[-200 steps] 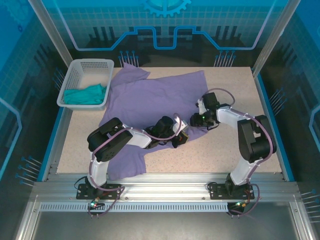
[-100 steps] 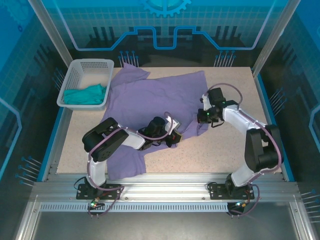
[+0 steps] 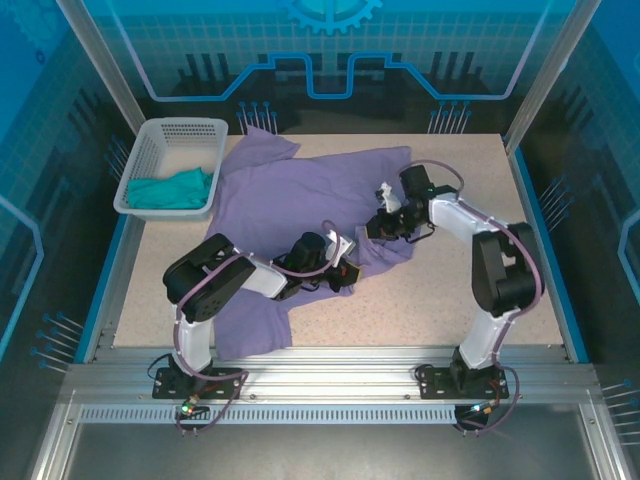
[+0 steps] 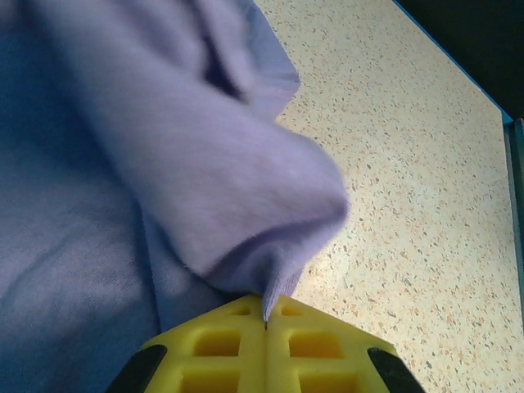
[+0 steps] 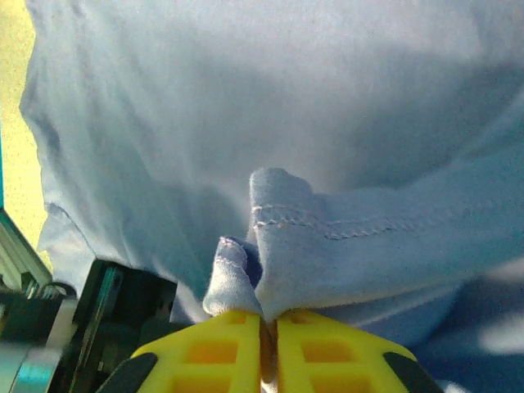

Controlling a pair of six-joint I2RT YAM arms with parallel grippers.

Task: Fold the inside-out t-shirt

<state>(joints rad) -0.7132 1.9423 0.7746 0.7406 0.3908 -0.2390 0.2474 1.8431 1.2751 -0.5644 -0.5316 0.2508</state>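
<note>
The lavender t-shirt (image 3: 290, 200) lies spread over the middle and left of the table, rumpled, with no print showing. My left gripper (image 3: 347, 272) is low at the shirt's near right edge, shut on a pinched fold of the purple cloth (image 4: 270, 270). My right gripper (image 3: 380, 222) is over the shirt's right side, shut on a bunched hem with visible stitching (image 5: 327, 229). In the left wrist view the yellow fingers (image 4: 221, 348) meet with cloth between them. The right wrist view has the yellow fingers (image 5: 327, 352) clamped on the hem.
A white basket (image 3: 150, 150) at the back left holds a teal-green garment (image 3: 175, 188). Bare speckled table (image 3: 460, 290) lies to the right and near right of the shirt. Blue rails edge the table on both sides.
The right gripper has swung left and inward over the shirt, dragging the right edge of the cloth with it. The left gripper has pulled slightly left along the near edge.
</note>
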